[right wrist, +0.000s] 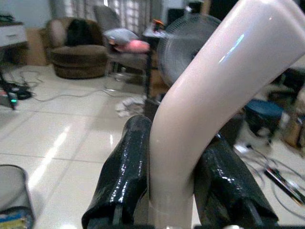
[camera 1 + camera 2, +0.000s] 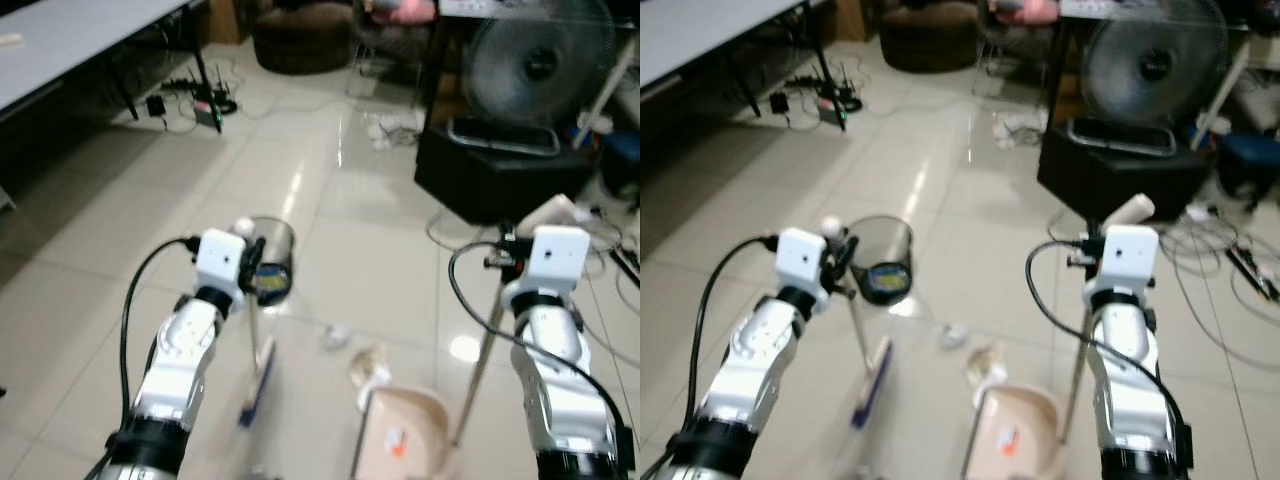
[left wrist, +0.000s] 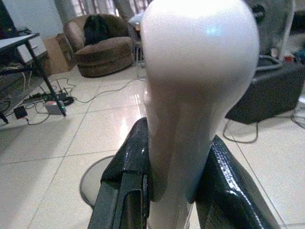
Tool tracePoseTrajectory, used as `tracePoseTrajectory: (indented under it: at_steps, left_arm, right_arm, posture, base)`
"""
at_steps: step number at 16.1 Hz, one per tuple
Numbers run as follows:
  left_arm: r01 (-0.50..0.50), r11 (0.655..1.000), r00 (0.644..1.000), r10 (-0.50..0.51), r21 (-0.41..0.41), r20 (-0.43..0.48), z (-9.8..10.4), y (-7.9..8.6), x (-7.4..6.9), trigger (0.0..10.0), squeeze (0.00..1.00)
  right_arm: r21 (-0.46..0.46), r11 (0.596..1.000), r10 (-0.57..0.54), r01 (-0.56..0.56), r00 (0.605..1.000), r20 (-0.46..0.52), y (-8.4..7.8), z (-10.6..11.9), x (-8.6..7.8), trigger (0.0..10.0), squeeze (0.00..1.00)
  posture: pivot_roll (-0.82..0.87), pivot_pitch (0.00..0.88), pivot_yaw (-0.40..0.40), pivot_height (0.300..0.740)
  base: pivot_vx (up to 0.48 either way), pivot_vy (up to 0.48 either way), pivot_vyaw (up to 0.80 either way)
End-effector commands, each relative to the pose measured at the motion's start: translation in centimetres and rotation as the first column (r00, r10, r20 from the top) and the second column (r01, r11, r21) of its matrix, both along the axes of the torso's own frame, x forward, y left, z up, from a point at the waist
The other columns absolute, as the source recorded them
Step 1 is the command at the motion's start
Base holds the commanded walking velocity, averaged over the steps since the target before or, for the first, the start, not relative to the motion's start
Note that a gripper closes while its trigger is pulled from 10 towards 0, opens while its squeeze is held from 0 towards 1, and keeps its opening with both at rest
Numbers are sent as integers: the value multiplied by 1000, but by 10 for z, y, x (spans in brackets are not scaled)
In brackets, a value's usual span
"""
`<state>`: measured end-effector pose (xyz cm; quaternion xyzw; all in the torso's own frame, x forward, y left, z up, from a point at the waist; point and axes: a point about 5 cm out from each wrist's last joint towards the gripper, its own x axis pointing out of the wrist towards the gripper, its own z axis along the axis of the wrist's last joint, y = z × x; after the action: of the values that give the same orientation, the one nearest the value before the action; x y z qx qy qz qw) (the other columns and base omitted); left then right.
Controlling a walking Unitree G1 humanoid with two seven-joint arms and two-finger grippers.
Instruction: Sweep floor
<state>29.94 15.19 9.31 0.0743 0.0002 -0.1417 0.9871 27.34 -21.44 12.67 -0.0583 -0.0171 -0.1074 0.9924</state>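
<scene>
So left gripper (image 3: 174,188) clamps the broom (image 2: 258,385), right gripper (image 1: 174,191) clamps the dustpan (image 2: 405,430) handle, pan sitting beside the scraps (image 2: 337,336) to catch them.

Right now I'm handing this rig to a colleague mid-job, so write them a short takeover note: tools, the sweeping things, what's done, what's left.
Left tool: shut on the pale rounded handle of the blue-headed broom, whose head rests on the tiled floor.
Right tool: shut on the bent cream handle of the beige long-handled dustpan, standing on the floor by the robot's right arm.
Debris: a crumpled white scrap and a tan scrap lie on the tiles just ahead of the dustpan's mouth. A grey mesh waste bin stands beyond the broom.
Done: both tools gripped.
Left: sweep the scraps into the dustpan, probably then empty it into the bin.
</scene>
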Motion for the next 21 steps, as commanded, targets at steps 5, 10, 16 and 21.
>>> tracePoseTrajectory:
  at_steps: [5,10,16,21]
  left_arm:
    - [-3,1000,997,2,3,76,17,-2,8,10000,0]
    - [-2,1000,996,3,-12,86,19,-3,10,10000,0]
    - [5,999,991,1,-41,134,28,-4,14,10000,0]
    - [1,1000,990,3,-29,142,30,4,15,10000,0]
  right_arm:
    - [-4,1000,-9,9,999,38,-2,9,1,10000,0]
    - [-4,1000,-21,21,998,53,-3,11,0,10000,0]
    - [37,999,5,-8,998,63,-1,12,5,10000,0]
    - [42,999,9,-12,997,72,2,11,7,10000,0]
  posture:
    - [-57,20,58,740]
    - [-62,18,61,740]
    - [-50,5,63,740]
    - [-41,2,67,740]
  base:
    - [0,-235,0]
    - [0,0,0]
    - [96,0,-157]
    - [340,0,-195]
